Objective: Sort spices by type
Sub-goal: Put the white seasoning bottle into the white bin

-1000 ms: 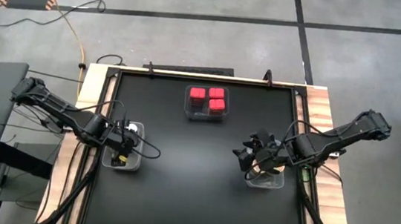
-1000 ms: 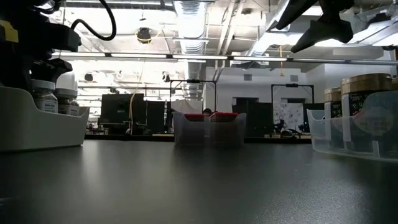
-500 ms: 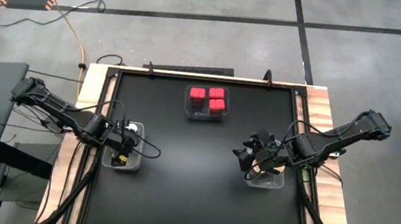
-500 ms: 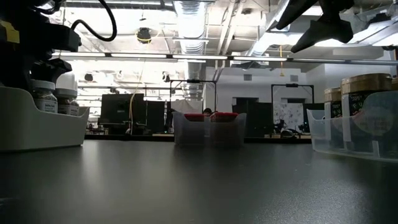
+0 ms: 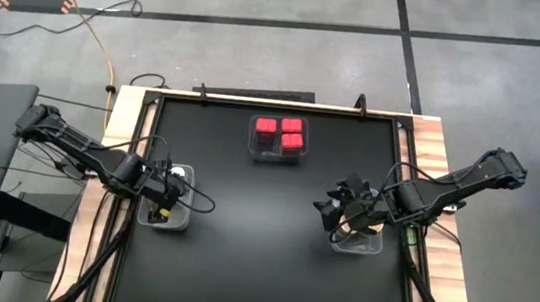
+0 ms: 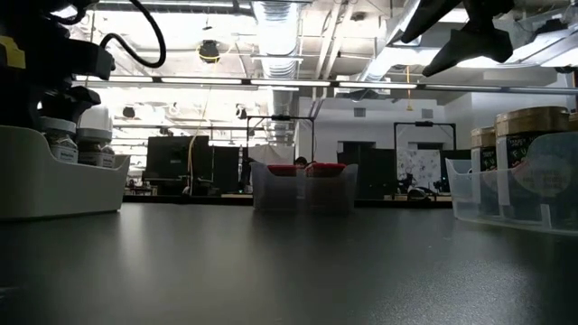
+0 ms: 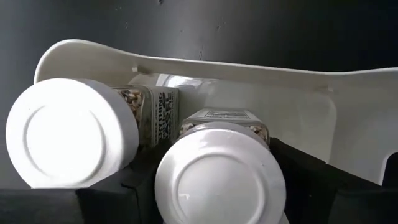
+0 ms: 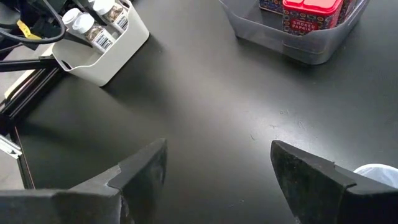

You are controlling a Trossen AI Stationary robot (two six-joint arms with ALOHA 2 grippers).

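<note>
White-capped spice jars [image 7: 219, 179] are sitting in the white bin [image 5: 165, 210] at the counter's left edge; red square-topped spices [image 5: 280, 132] are sitting in the clear bin [image 5: 277, 152] at the far middle; tan-lidded jars [image 6: 526, 144] are standing in the clear bin on the right [image 5: 356, 243]; the black counter [image 5: 258, 260] is lying bare between the three bins; the low view is showing a dim workshop room with ceiling ducts and strip lights behind; versus a second ago the left end effector [image 5: 170, 199] is sitting slightly differently over the white-capped jars, nothing else changing; its fingers [image 7: 308, 180] are flanking one white cap, can't tell if gripping; the right end effector [image 8: 217, 171] is hovering above the right bin with fingers apart, holding nothing.
</note>
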